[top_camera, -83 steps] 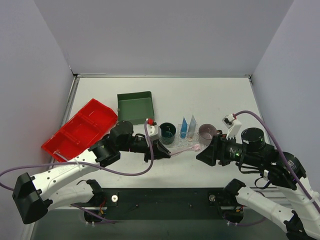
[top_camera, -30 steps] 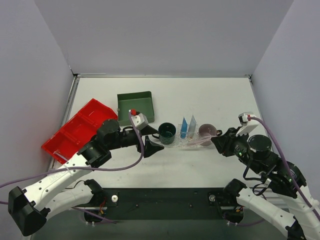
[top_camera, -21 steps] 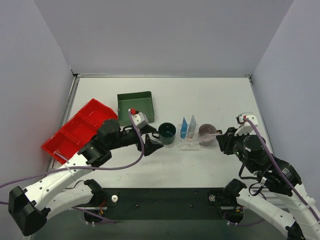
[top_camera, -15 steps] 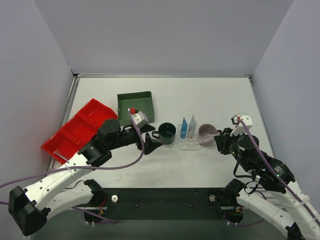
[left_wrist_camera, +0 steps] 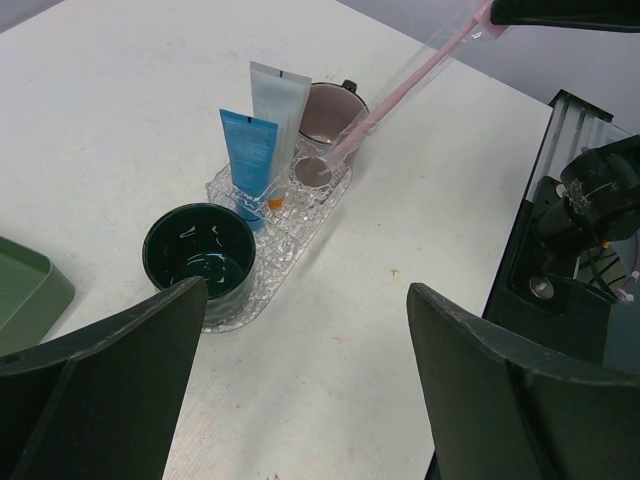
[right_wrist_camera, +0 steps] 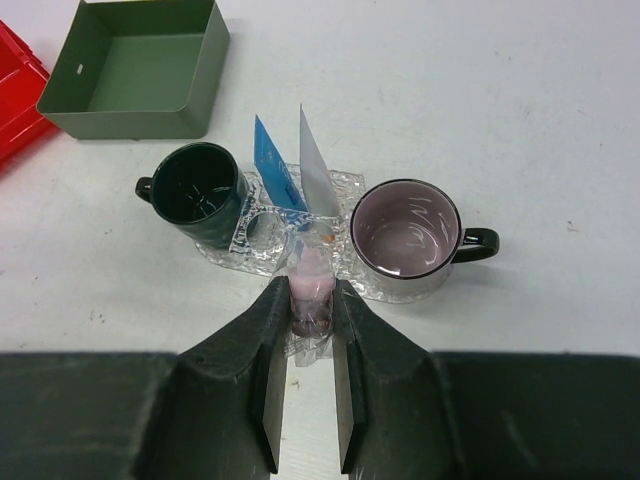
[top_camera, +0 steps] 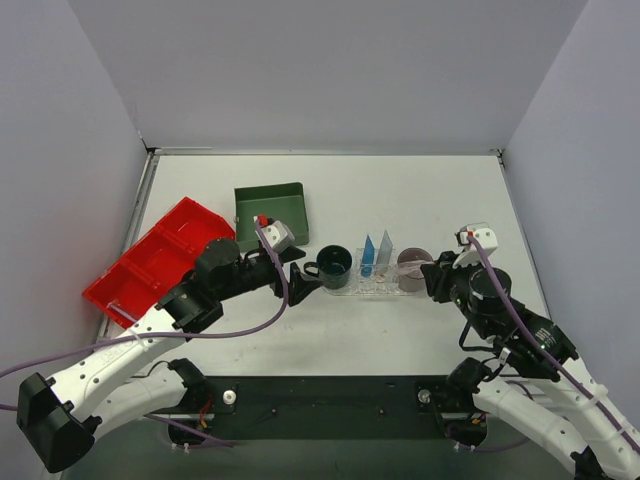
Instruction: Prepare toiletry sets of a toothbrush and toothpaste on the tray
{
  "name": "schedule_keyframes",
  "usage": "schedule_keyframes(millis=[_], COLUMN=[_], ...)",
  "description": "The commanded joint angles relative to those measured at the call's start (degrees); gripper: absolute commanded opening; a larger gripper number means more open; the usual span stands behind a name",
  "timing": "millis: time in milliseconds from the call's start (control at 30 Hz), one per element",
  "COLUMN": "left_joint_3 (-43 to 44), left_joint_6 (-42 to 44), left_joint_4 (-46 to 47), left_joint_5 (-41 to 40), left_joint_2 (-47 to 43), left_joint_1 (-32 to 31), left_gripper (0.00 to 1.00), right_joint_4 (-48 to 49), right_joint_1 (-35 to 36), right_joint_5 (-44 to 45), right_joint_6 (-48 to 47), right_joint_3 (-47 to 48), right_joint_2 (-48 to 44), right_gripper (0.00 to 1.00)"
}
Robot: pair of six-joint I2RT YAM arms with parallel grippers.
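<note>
White tabletop [top_camera: 400,190], plain grey walls on three sides. The toothbrush [right_wrist_camera: 311,272] — a pink stick in a clear wrapper — is pinched between the narrow-set jaws of the right gripper [right_wrist_camera: 310,300] and slants forward and down from them. Seen from the left wrist, its far end reaches a small round socket [left_wrist_camera: 313,172] in the tray [left_wrist_camera: 285,235]; I cannot tell whether it is seated there.

Just ahead of that gripper, two toothpaste tubes stand upright on the tray, a blue one [right_wrist_camera: 272,165] and a paler one [right_wrist_camera: 318,172] beside it. A mauve mug [right_wrist_camera: 405,235] sits ahead and to the gripper's right, a dark green mug [right_wrist_camera: 195,190] ahead and to its left, one at each end of the tray. The green box [right_wrist_camera: 135,70] lies well beyond, further left.

The left gripper [left_wrist_camera: 305,290] hangs to the left of the green mug, jaws spread wide and holding nothing.

By my reading, the paste is done and the first brush is going in — it has yet to be let go. No other brush shows on the tray, so a second is probably left to fetch.
</note>
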Motion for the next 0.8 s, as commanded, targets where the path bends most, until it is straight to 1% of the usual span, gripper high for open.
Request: schedule_keyframes(millis=[0,767], left_joint_3=[0.4,0.2], left_joint_6=[1.0,1.2], left_joint_4=[1.3,1.5], left_joint_5=[-0.7,-0.6], left_joint_2=[-1.1,-0.5], left_joint_1=[0.4,0.4], left_gripper=[0.92,0.92], right_joint_4=[4.8,12.2], right_joint_1=[-0.5,-0.5], right_joint_5=[0.1,-0.4], right_joint_6=[-1.1,-1.9], right_joint_3=[-1.7,-8.8], right_joint_2=[1.4,3.6], right_gripper=[0.00,0.00])
